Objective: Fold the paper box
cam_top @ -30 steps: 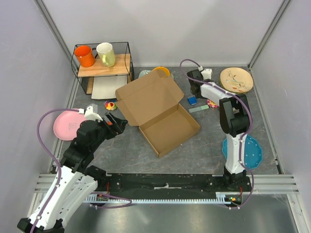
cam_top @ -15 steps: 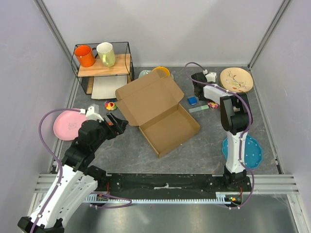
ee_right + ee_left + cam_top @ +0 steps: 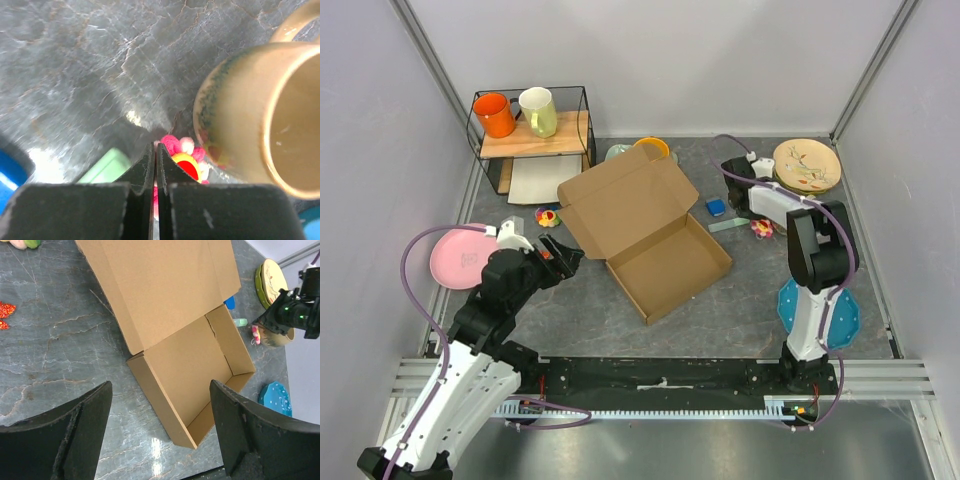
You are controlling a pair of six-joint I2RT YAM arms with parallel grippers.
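Paper box (image 3: 670, 265) open; wire rack (image 3: 575, 128) holds 2 mugs (image 3: 496, 115), seemingly upright.

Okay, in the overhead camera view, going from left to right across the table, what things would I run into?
pink plate → pale yellow mug → paper box → small colourful toy → tan patterned plate. The orange mug, blue block and teal plate overlap these, so they are left out.

The paper box (image 3: 645, 230) was matt brown cardboard. The desk (image 3: 720, 310) looked like grey veined stone with a slight gloss. The mug (image 3: 230, 120) was glazed, shiny pottery; the shelf board (image 3: 570, 130) bare wood.
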